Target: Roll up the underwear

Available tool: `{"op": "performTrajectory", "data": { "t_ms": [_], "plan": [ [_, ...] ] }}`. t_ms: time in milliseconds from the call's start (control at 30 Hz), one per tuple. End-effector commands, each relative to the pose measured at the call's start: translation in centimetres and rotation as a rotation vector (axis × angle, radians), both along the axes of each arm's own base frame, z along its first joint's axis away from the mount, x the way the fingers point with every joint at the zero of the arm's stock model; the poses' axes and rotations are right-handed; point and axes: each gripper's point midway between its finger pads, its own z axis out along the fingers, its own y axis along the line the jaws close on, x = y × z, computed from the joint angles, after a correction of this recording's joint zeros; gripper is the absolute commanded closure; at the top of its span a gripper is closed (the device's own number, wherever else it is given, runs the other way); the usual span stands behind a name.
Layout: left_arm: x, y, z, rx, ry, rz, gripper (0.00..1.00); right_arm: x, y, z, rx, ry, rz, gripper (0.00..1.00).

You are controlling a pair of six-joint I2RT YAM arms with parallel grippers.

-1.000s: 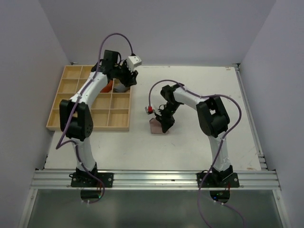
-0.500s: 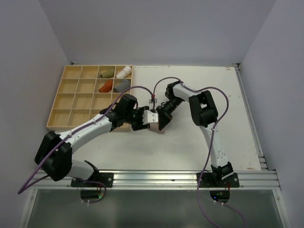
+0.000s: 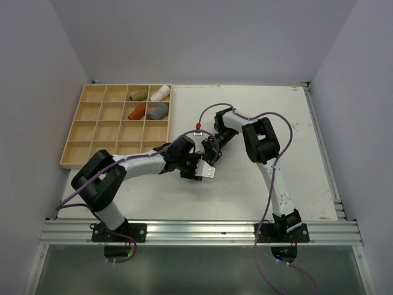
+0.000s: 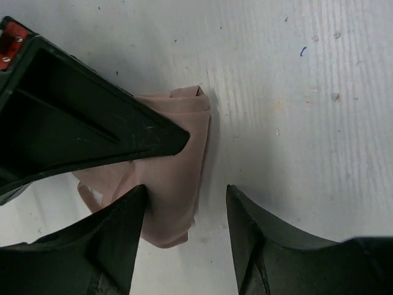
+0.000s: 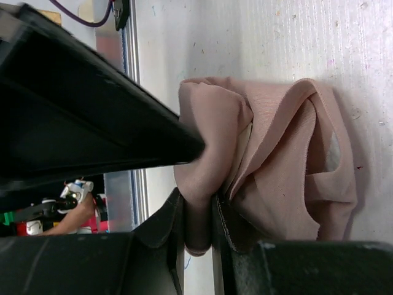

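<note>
The pale beige-pink underwear (image 4: 172,178) lies crumpled on the white table; it also shows in the right wrist view (image 5: 282,166). My right gripper (image 5: 198,206) is shut on a folded edge of it. My left gripper (image 4: 186,200) is open, its left finger (image 4: 116,236) touching the cloth's near end and its right finger on bare table. In the top view both grippers, left (image 3: 198,162) and right (image 3: 212,152), meet mid-table and hide the cloth. The rust-orange underwear (image 3: 136,112) lies rolled in a tray compartment.
A wooden compartment tray (image 3: 92,132) stands at the back left, holding an olive roll (image 3: 138,94), a white roll (image 3: 160,93) and a grey roll (image 3: 158,110). Metal rails run along the table's right and near edges.
My left arm swung from the tray's back compartments over to the beige cloth at mid-table and now sits against it. My right gripper shifted slightly back and keeps its hold on the cloth.
</note>
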Motion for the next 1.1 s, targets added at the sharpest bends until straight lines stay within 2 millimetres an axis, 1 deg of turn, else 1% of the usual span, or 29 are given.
{"op": "performTrajectory", "data": {
  "t_ms": [0, 67, 100, 133, 167, 200, 233, 267, 300, 333, 367, 467, 500, 567, 600, 633, 667, 700, 733, 767, 800, 833, 867, 900, 933, 967, 1000, 1033, 1067],
  "plan": [
    [1.1, -1.5, -1.0, -0.001, -0.067, -0.066, 0.42, -2.9, -3.2, -2.5, -0.167, 0.087, 0.128, 1.00],
    [0.8, -1.7, -1.4, 0.003, -0.054, -0.080, 0.45, -2.8, -3.2, -2.5, -0.167, 0.082, 0.131, 1.00],
    [0.3, -1.4, -2.2, 0.026, -0.030, -0.091, 0.52, -2.7, -3.2, -2.5, -0.167, 0.075, 0.131, 1.00],
    [0.2, -1.6, -2.1, 0.030, -0.020, -0.100, 0.56, -2.5, -3.2, -2.4, -0.163, 0.066, 0.132, 0.98],
    [0.0, -1.5, -2.3, 0.044, -0.003, -0.110, 0.60, -2.4, -3.1, -2.2, -0.160, 0.054, 0.133, 0.88],
    [-1.2, -0.6, -3.1, 0.091, 0.056, -0.130, 0.69, -1.9, -3.1, -2.0, -0.151, 0.031, 0.134, 0.84],
    [-1.5, -0.9, -2.8, 0.090, 0.079, -0.149, 0.73, -1.4, -3.2, -1.5, -0.147, -0.001, 0.136, 0.80],
    [-2.0, -0.7, -2.9, 0.106, 0.109, -0.155, 0.76, -0.9, -3.2, -1.2, -0.149, -0.025, 0.137, 0.77],
    [-3.2, 0.1, -3.4, 0.149, 0.168, -0.160, 0.82, 0.3, -3.7, -0.8, -0.170, -0.069, 0.132, 0.72],
    [-3.6, 0.1, -3.4, 0.154, 0.192, -0.160, 0.85, 1.1, -3.9, -0.5, -0.174, -0.095, 0.122, 0.70],
    [-4.7, 0.6, -3.8, 0.182, 0.243, -0.146, 0.87, 2.6, -4.6, 0.6, -0.168, -0.159, 0.105, 0.65],
    [-6.3, 1.0, -4.3, 0.226, 0.337, -0.118, 0.89, 5.2, -5.9, 2.6, -0.159, -0.259, 0.062, 0.60],
    [-7.4, 1.4, -4.8, 0.257, 0.407, -0.083, 0.87, 6.9, -6.6, 3.7, -0.152, -0.311, 0.024, 0.60],
    [-8.5, 1.5, -4.8, 0.258, 0.480, -0.065, 0.84, 9.0, -7.6, 5.5, -0.140, -0.380, -0.027, 0.59],
    [-9.0, 1.8, -4.9, 0.266, 0.525, -0.033, 0.82, 10.7, -8.6, 7.6, -0.136, -0.439, -0.086, 0.57],
    [-9.5, 1.6, -4.9, 0.256, 0.563, -0.018, 0.81, 11.9, -9.1, 8.4, -0.141, -0.482, -0.129, 0.56],
    [-9.7, 1.6, -5.0, 0.258, 0.595, 0.000, 0.80, 12.8, -9.7, 9.3, -0.146, -0.510, -0.171, 0.55],
    [-10.6, 2.2, -5.7, 0.303, 0.671, 0.033, 0.80, 13.6, -11.1, 11.4, -0.145, -0.561, -0.224, 0.55],
    [-10.4, 1.4, -5.4, 0.287, 0.710, 0.037, 0.79, 13.9, -11.6, 12.2, -0.139, -0.594, -0.241, 0.55],
    [-10.4, 1.3, -5.6, 0.297, 0.750, 0.054, 0.80, 14.0, -12.5, 13.2, -0.155, -0.636, -0.257, 0.51],
    [-10.8, 1.9, -6.5, 0.339, 0.830, 0.096, 0.80, 13.9, -13.8, 14.5, -0.167, -0.687, -0.294, 0.50],
    [-9.9, 0.9, -6.0, 0.313, 0.851, 0.102, 0.80, 13.5, -14.5, 15.4, -0.173, -0.722, -0.304, 0.50],
    [-9.4, 0.8, -6.2, 0.319, 0.871, 0.117, 0.80, 12.8, -15.3, 15.9, -0.182, -0.751, -0.301, 0.50],
    [-9.4, 1.6, -7.3, 0.367, 0.939, 0.160, 0.80, 11.2, -16.1, 14.8, -0.197, -0.733, -0.283, 0.50],
    [-7.9, 0.3, -6.7, 0.335, 0.946, 0.158, 0.80, 10.4, -16.5, 17.1, -0.194, -0.836, -0.282, 0.50],
    [-7.3, 0.1, -6.9, 0.338, 0.967, 0.165, 0.80, 9.4, -16.9, 17.2, -0.199, -0.856, -0.261, 0.49],
    [-7.0, 0.9, -8.0, 0.369, 1.035, 0.202, 0.79, 7.6, -16.9, 16.3, -0.188, -0.855, -0.222, 0.49],
    [-5.3, -0.2, -7.7, 0.332, 1.032, 0.202, 0.79, 6.3, -16.9, 17.5, -0.174, -0.896, -0.217, 0.49],
    [-4.2, 0.2, -8.1, 0.325, 1.051, 0.209, 0.78, 5.2, -16.4, 17.4, -0.166, -0.901, -0.198, 0.49]
  ]
}}
